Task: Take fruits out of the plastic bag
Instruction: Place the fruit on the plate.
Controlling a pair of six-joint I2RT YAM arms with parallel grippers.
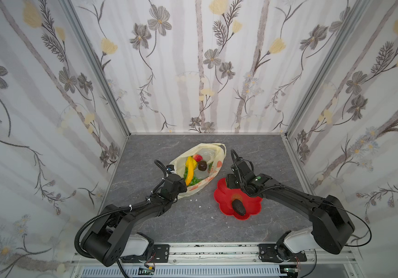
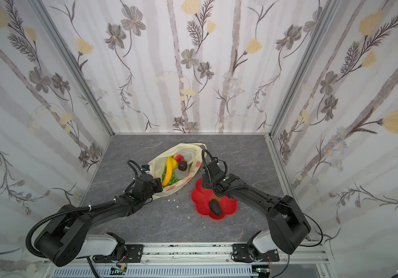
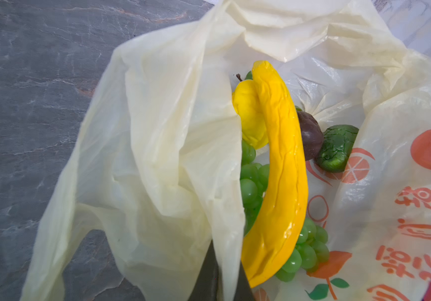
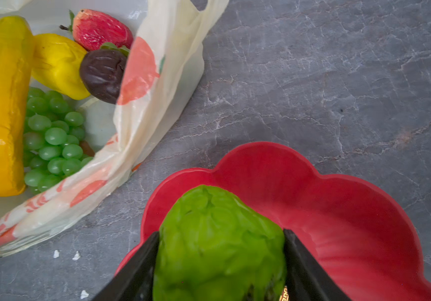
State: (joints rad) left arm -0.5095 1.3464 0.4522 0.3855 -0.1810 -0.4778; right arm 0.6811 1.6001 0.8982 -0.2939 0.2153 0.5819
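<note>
The right gripper (image 4: 220,233), jaws spread around the bumpy green citrus (image 4: 217,260), hung over the rim of the red plate (image 4: 339,221) with its arm bent forward, while beside that plate the left gripper (image 3: 224,276) pinched the edge of the plastic bag (image 3: 157,156), banana (image 3: 279,169) and grapes (image 3: 250,182) inside.

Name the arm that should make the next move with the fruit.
Right. The right gripper holds the bumpy green citrus over the red plate, so it probably only needs to release. The left gripper is shut on the plastic bag edge, holding it open.
</note>
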